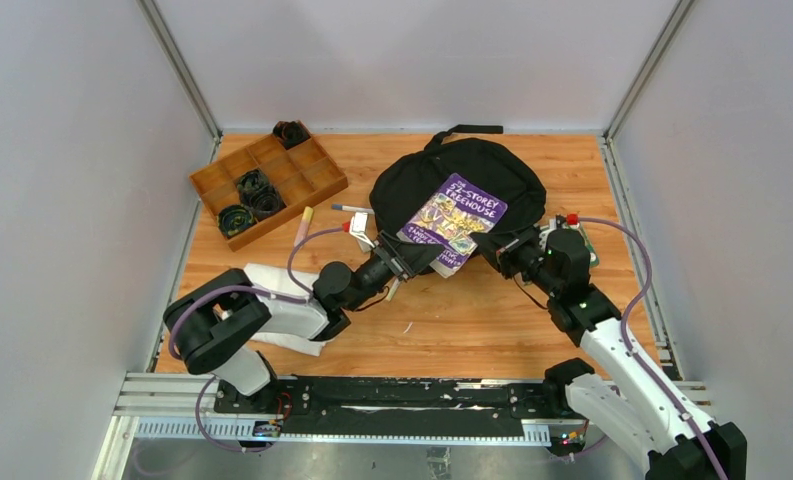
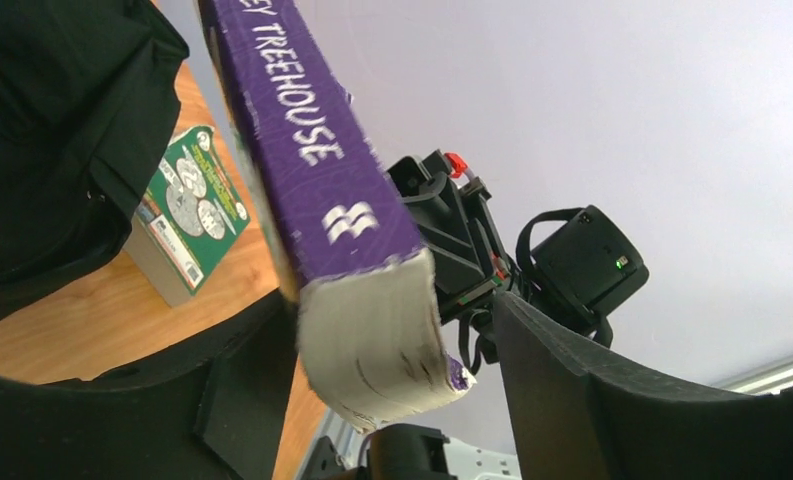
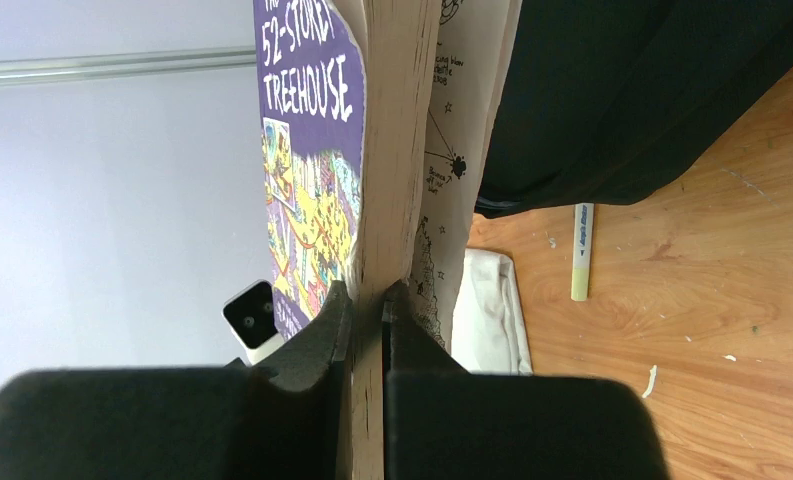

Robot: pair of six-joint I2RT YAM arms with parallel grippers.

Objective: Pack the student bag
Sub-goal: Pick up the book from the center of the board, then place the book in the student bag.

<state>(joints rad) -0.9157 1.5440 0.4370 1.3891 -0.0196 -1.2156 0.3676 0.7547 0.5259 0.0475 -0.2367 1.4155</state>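
Setting: wooden table (image 1: 472, 330) boxed in by pale walls, arm bases at the near edge.
Tray (image 1: 302, 157): back left, set at an angle; black coils (image 1: 257, 190) lie in several compartments.
Cloth (image 1: 272, 278): white, folded, beside the left arm, partly under it.
Marker (image 1: 304, 224): pale yellow, lies on the table between tray and bag.
Left gripper (image 1: 412, 262): at the book's near left corner; fingers spread either side of it, with a gap showing on one side, so no clamp.
Book (image 1: 454, 220): purple cover, held up off the table, tilted; its far end hangs over the bag.
Bag (image 1: 452, 165): black, back centre of the table, lying slumped, its loop handle toward the rear wall.
Right gripper (image 1: 487, 245): at the book's near right edge, fingers pinched tight on the book.
Box (image 2: 187, 215): green and white, on the table just beside the bag, near the right gripper.
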